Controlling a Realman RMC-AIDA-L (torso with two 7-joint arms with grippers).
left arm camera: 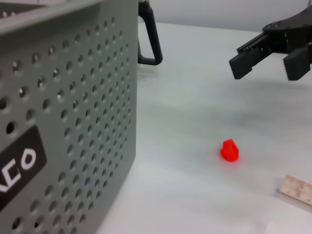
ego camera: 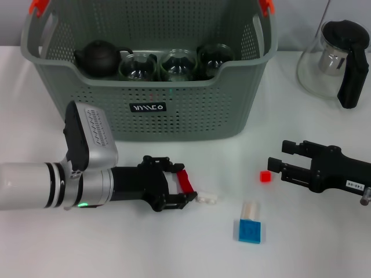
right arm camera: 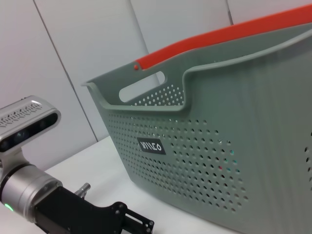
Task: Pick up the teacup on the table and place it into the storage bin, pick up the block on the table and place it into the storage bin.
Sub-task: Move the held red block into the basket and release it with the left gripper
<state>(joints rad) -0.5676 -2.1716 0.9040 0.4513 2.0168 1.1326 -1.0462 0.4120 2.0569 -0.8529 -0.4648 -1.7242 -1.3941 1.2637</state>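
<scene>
Now my right tool (ego camera: 277, 168), spread wide, hovers with the red block (ego camera: 265, 177) just ahead of its tips on the bench (ego camera: 174, 249). Tiny, light, rigid: I'd pinch its flat sides squarely.

The storage bin (ego camera: 151, 87) loses its far rim to the head view's top edge, and its front wall hides the lower parts of the dark teapot (ego camera: 98, 58) and three glass vessels (ego camera: 177, 63) inside. The glass pitcher (ego camera: 336, 58) is cut by the right edge.
</scene>
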